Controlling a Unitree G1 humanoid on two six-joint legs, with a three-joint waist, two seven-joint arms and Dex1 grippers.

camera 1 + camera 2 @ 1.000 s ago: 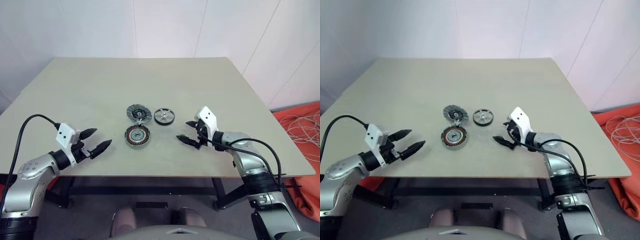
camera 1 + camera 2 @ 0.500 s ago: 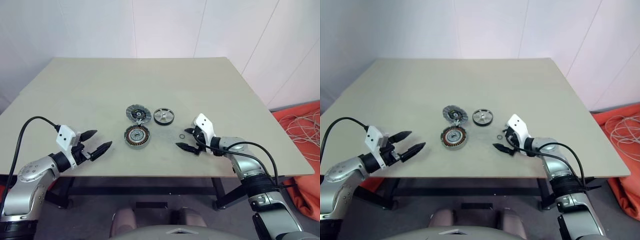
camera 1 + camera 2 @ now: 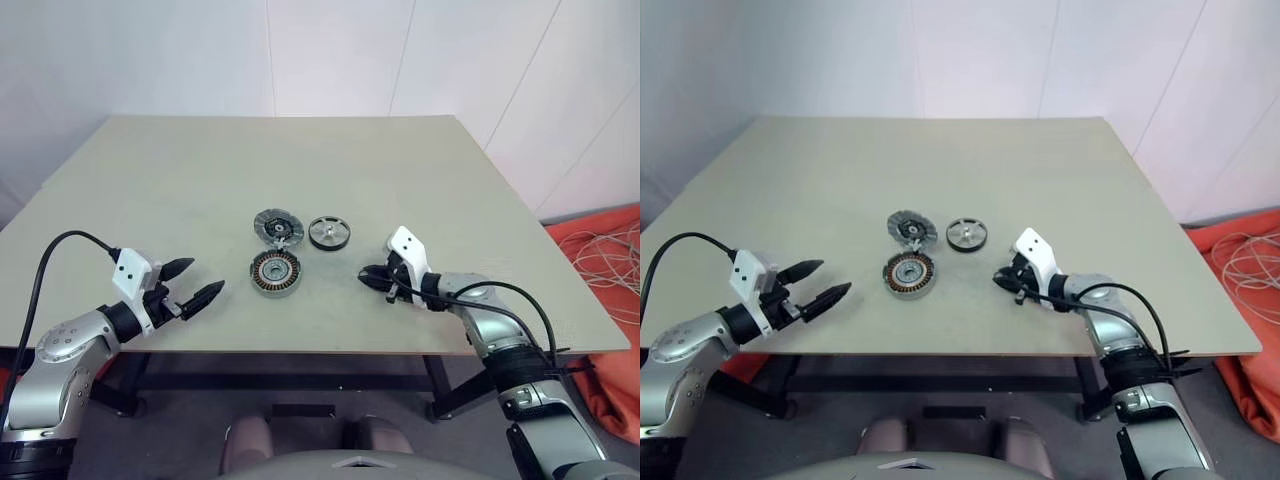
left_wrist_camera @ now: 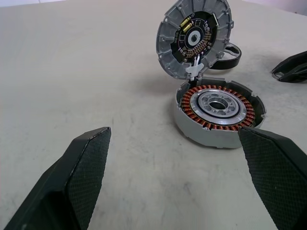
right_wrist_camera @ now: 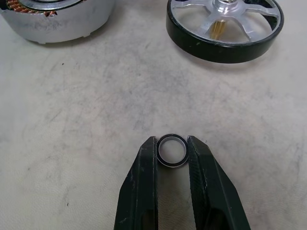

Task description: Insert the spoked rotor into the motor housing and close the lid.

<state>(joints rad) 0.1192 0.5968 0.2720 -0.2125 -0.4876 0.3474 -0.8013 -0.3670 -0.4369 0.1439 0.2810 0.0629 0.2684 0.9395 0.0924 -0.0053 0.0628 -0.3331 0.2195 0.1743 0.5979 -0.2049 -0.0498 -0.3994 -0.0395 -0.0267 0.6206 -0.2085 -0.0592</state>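
Note:
The motor housing [image 3: 275, 272] with its copper windings lies at the table's middle. Just behind it the grey ribbed lid [image 3: 277, 226] stands tilted up, joined to the housing's [image 4: 218, 112] rim. To the right of the lid [image 4: 194, 36] lies the spoked rotor [image 3: 328, 232], flat on the table. My right gripper [image 3: 368, 279] rests low on the table to the right of the housing, shut on a small black ring [image 5: 172, 151] in front of the rotor [image 5: 224, 26]. My left gripper [image 3: 205, 277] hovers open to the left of the housing, pointing at it and holding nothing.
The beige table [image 3: 180, 180] stretches far back to a white wall. Its front edge runs just below both grippers. An orange cloth with white cables [image 3: 605, 250] lies on the floor beyond the right edge.
My right gripper's fingers, open a second ago, have closed on the small ring on the table. The left arm and the motor parts have not moved.

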